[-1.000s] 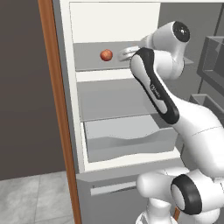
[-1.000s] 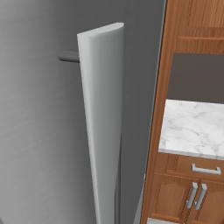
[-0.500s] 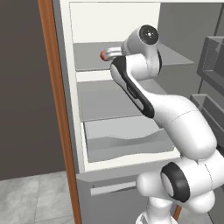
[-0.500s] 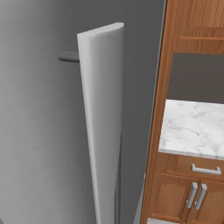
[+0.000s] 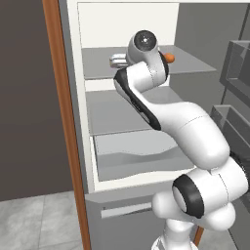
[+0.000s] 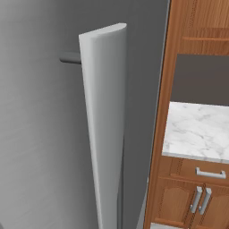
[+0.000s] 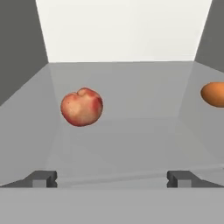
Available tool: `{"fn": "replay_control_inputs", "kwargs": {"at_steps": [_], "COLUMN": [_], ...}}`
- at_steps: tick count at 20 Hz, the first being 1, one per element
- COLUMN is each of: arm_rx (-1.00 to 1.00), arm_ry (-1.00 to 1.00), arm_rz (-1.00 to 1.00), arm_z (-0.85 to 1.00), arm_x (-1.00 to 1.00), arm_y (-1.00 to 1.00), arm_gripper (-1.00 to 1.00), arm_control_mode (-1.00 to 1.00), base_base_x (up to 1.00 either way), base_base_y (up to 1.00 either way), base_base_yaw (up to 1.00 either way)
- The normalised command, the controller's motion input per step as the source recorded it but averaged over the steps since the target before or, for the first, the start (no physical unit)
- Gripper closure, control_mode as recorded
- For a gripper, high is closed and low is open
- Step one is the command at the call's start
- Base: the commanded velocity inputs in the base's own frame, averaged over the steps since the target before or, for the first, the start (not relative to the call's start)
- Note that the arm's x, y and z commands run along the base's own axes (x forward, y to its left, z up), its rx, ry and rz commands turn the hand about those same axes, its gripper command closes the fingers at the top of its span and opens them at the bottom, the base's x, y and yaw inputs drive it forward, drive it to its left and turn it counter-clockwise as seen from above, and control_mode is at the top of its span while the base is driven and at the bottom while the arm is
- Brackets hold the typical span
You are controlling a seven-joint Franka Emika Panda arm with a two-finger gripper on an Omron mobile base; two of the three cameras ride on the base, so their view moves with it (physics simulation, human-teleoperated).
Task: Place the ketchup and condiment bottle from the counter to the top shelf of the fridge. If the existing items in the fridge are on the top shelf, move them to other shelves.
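The fridge (image 5: pixel 73 97) stands open. On its top shelf (image 5: pixel 195 66) lie the existing items. In the hand view the pinkish-red fruit (image 7: pixel 82 106) sits left of centre on that top shelf (image 7: pixel 131 135), a short way ahead of my fingertips (image 7: pixel 43 178). The orange fruit (image 7: pixel 213 94) lies at the right edge, and it peeks out behind the arm as the orange fruit (image 5: pixel 169 57). My gripper (image 7: pixel 112 179) is open with nothing between its fingers, and the same gripper (image 5: pixel 117 61) hovers low over the shelf's left part. The ketchup and the condiment bottle are out of view.
Below the top shelf are a second grey shelf (image 5: pixel 112 114) and a grey drawer (image 5: pixel 132 156). Door racks (image 5: pixel 237 63) stand at the right. In the right base view the fridge door's handle looms close, with the marbled counter (image 6: pixel 194 129) and wooden cabinets (image 6: pixel 183 197) beyond.
The hand has slid left along the top shelf and the arm's elbow has swung up and left. The arm now covers the pinkish-red fruit in the left base view and uncovers the orange one.
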Motion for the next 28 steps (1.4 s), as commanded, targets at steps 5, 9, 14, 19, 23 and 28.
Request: {"fn": "replay_control_inputs", "kwargs": {"at_steps": [5,9,14,19,23,28], "arm_rx": [0.00,0.00,0.00,0.00,0.00,0.00], "arm_ry": [0.04,0.06,0.05,0.03,0.01,0.00], "arm_rz": [0.02,0.12,0.05,0.01,0.00,0.00], "arm_z": [0.00,0.00,0.00,-0.08,-0.16,-0.16], "arm_x": [0.30,0.38,0.34,0.32,0.33,0.39], "arm_y": [0.00,0.00,0.06,0.17,0.21,0.16], "arm_gripper": [-1.00,-1.00,-1.00,-1.00,-1.00,-1.00], "arm_control_mode": [-1.00,-1.00,-1.00,-1.00,-1.00,-1.00], "base_base_x": [0.00,0.00,0.00,0.00,0.00,0.00], "base_base_y": [0.00,0.00,0.00,0.00,0.00,0.00], "base_base_yaw": [0.00,0.00,0.00,0.00,0.00,0.00]}}
